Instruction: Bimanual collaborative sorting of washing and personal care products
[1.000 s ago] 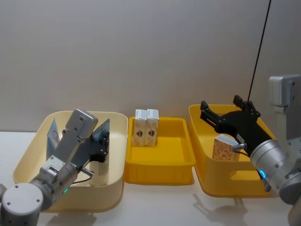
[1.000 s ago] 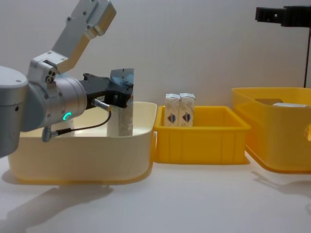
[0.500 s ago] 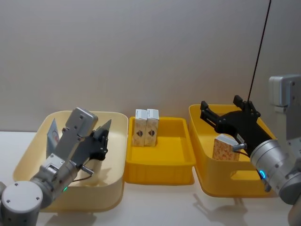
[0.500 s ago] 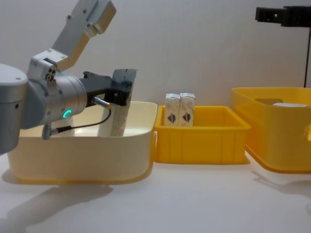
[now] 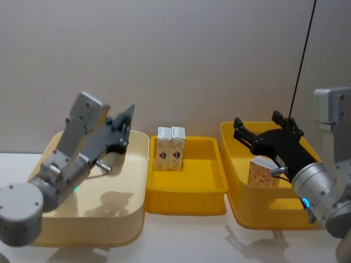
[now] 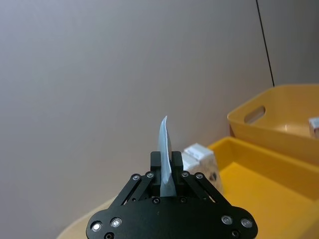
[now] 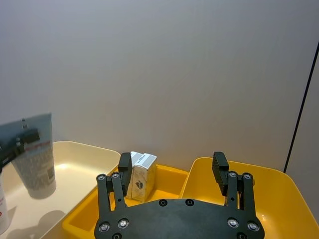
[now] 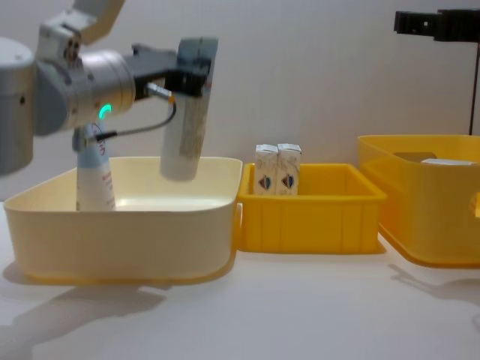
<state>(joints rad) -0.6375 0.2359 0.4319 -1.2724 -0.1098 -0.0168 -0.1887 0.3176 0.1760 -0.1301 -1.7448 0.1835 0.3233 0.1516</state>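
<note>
Transfer step: your left gripper point(image 8: 189, 73) clamps tube point(image 8: 184, 124) above cream bin point(image 8: 127, 225); right gripper point(image 7: 172, 165) spread wide. Next, likely: carry tube rightward.

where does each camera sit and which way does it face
Head view: high, looking forward and down on three bins; left gripper holds a tube, right gripper open above the right bin.
Chest view: low, looking across the table; left arm enters from its left.
Left wrist view: along the fingers shut on the tube, toward the wall.
Right wrist view: past open fingers toward the wall.
Shared: all four show the cartons in the middle bin.
</note>
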